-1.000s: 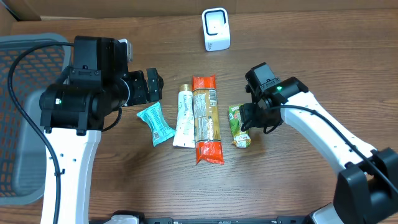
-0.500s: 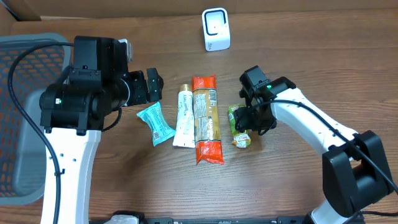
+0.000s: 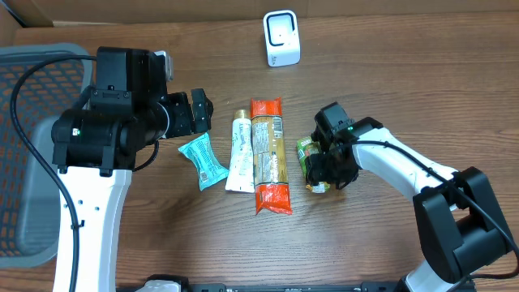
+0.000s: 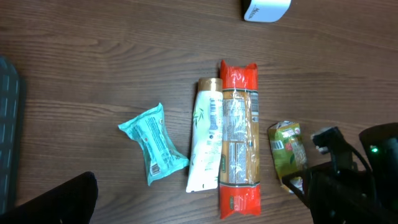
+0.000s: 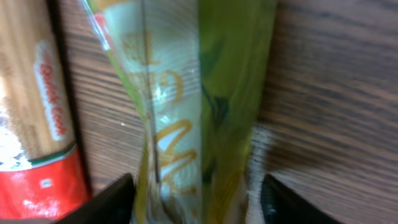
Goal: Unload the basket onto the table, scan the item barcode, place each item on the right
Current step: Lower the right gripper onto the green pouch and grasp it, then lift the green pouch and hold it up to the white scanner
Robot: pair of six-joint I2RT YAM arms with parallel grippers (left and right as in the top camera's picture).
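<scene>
Wood-grain counter, overhead view, contents as I log them from my station:
- White scanner, upright at the far edge.
- Grey basket, off the left side.
- Row of four goods, left to right: teal packet, white tube, pasta packet with red ends, green packet. The green one is the item in hand; it lies just right of the pasta, well apart from the scanner.
- Left claw: spread wide, holding nothing, hanging above the teal packet.
- Right claw: down over the near end of the green packet. From here I cannot see its jaws.

Left wrist view:
- Same row, shown flat and sharp. Printed code patches show on the tube and the teal packet, which overhead blurs.
- On the green packet I can find a barcode at the left edge. The right arm's dark bulk hides its near end.

Right wrist view:
- Green packet fills the frame, with one dark finger at each side.
- The jaws straddle it, part open. A sliver of counter shows by the right finger, so I judge nothing is pinched yet.
- No other view gives this.

Handling note, my judgement:
- Step: grasp for lifting.
- Centre the jaws across the narrow width.
- Close gently, since the film looks soft and slippery.
- Lift clear of the pasta packet.
- Present the code face squarely to the scanner.
</scene>
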